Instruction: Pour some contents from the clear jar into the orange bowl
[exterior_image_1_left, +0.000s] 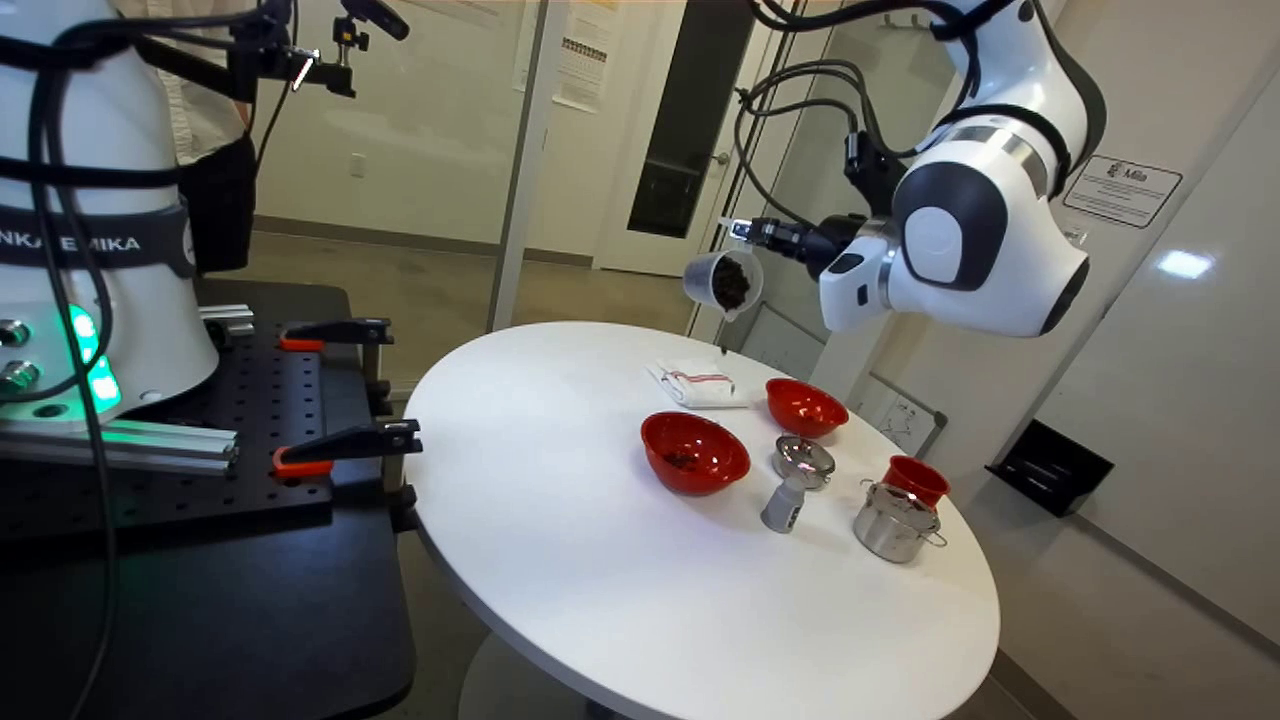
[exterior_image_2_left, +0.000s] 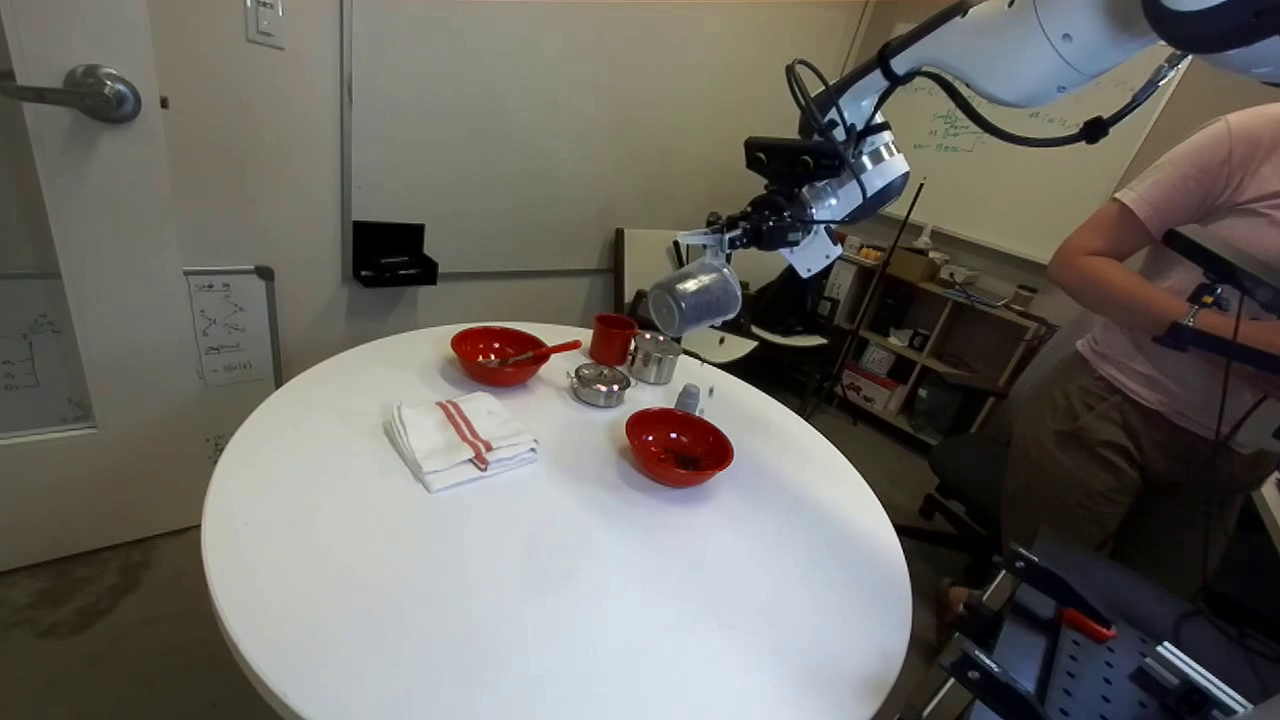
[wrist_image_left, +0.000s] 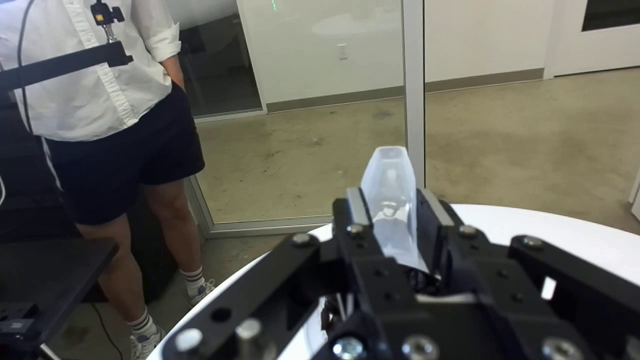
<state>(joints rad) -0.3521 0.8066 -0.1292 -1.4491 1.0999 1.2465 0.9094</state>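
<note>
The clear jar is a see-through plastic vessel (exterior_image_1_left: 703, 278) with a handle, also in an exterior view (exterior_image_2_left: 690, 297). It holds dark bits and hangs tilted in the air, mouth turned downward. My gripper (exterior_image_1_left: 752, 232) is shut on its pale handle, which shows between the fingers in the wrist view (wrist_image_left: 392, 207). The orange bowl looks red; I take it as the front bowl (exterior_image_1_left: 695, 452), also in an exterior view (exterior_image_2_left: 680, 445), with dark bits inside. The jar is well above table height. A dark speck shows under its lip. The jar's body is hidden in the wrist view.
On the round white table (exterior_image_2_left: 560, 600) stand another red bowl (exterior_image_2_left: 480, 370) with a utensil, a grey shaker (exterior_image_1_left: 782, 508), a lidded metal dish (exterior_image_1_left: 803, 462), a metal pot (exterior_image_1_left: 890, 525), a red cup (exterior_image_1_left: 915, 478) and a folded towel (exterior_image_2_left: 460, 440). A person stands nearby.
</note>
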